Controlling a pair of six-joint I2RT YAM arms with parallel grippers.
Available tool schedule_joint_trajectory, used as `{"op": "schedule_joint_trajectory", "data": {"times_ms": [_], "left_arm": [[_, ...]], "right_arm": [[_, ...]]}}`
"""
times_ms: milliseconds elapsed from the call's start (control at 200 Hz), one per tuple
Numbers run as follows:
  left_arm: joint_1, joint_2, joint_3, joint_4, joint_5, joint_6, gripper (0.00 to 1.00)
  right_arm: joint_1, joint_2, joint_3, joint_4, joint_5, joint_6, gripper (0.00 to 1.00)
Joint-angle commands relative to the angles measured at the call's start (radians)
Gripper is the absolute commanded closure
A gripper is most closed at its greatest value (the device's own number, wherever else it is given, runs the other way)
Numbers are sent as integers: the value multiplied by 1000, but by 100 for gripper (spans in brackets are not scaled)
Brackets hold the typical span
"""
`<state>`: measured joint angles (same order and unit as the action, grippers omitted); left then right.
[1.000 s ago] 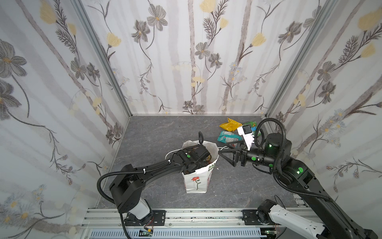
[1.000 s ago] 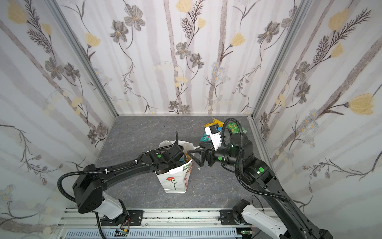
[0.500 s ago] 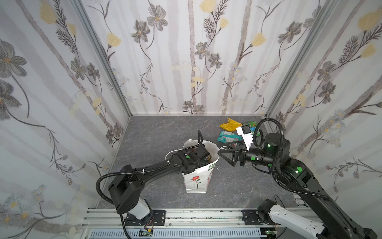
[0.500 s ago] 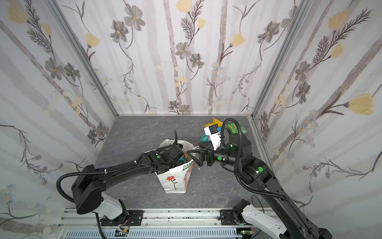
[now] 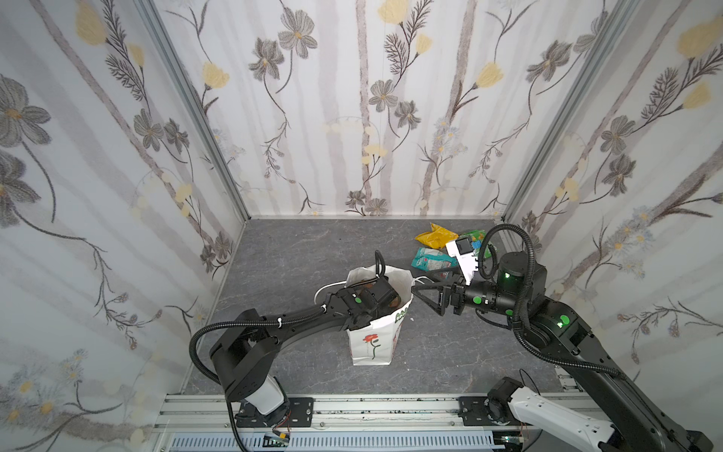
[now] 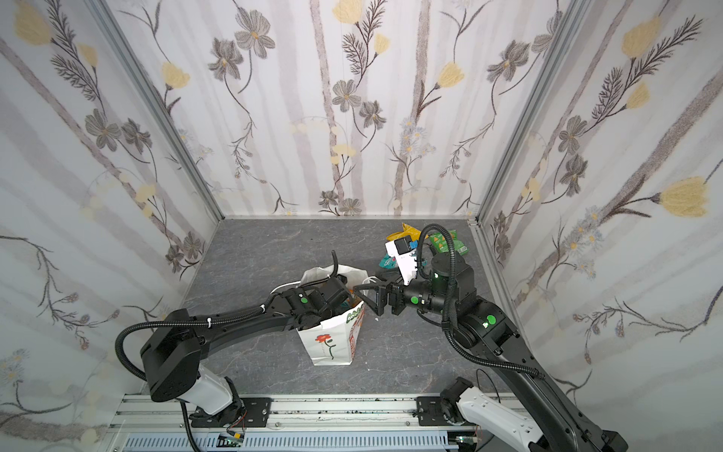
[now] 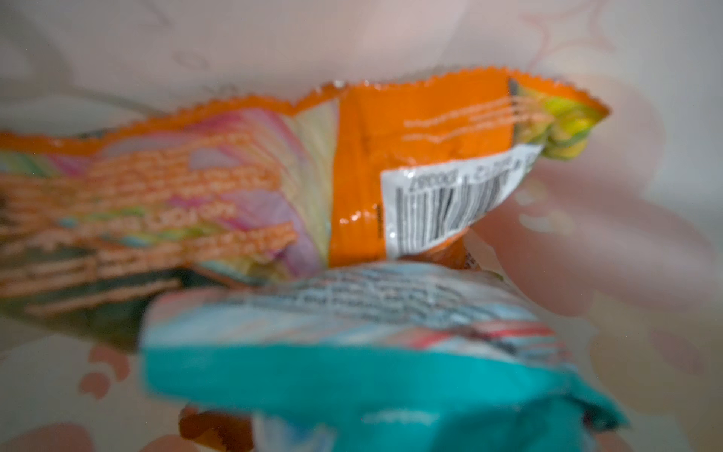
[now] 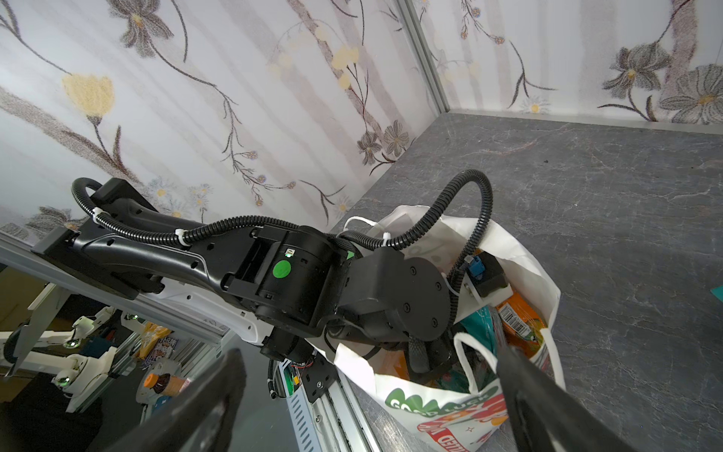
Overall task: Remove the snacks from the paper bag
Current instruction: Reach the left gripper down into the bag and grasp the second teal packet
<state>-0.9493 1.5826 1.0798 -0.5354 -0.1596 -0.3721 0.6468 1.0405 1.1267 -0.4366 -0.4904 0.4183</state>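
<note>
- Nearest: tall white paper bag with red flower print [image 5: 371,340], upright, unmoved over the last second.
- Inside it: my left gripper [image 8: 426,356], no deeper than before. Its jaws are hidden, so I cannot tell the grip. Crinkly orange foil packet [image 7: 422,156] and teal-and-white foil packet [image 7: 352,352] remain inside.
- Beside its rim: my right gripper [image 5: 424,293], spread wide, empty, unmoved.
- Beyond it: yellow foil packet [image 5: 436,236] and green foil packet [image 6: 444,240], already out.
- Finding: nothing extracted this second; lift pending.
</note>
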Motion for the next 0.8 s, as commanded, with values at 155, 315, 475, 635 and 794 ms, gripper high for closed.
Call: {"op": "schedule_joint_trajectory", "data": {"times_ms": [155,315,475,635,794], "left_arm": [[1,-18,16,-39,-24,-10,100],[0,-46,40,-55,-21,-10,100],[1,-84,55,-62,-21,-7,100],[2,-111,69,-76,-24,-5,100],[2,-135,78,-86,-28,-7,100]], "right_arm": [[-1,-2,-7,27,12,-3,0],[-1,-4,-11,18,39,-7,1],[0,-4,-10,11,49,-10,1],[0,-4,-10,10,52,-12,1],[-1,-8,-10,7,58,-13,1]]}}
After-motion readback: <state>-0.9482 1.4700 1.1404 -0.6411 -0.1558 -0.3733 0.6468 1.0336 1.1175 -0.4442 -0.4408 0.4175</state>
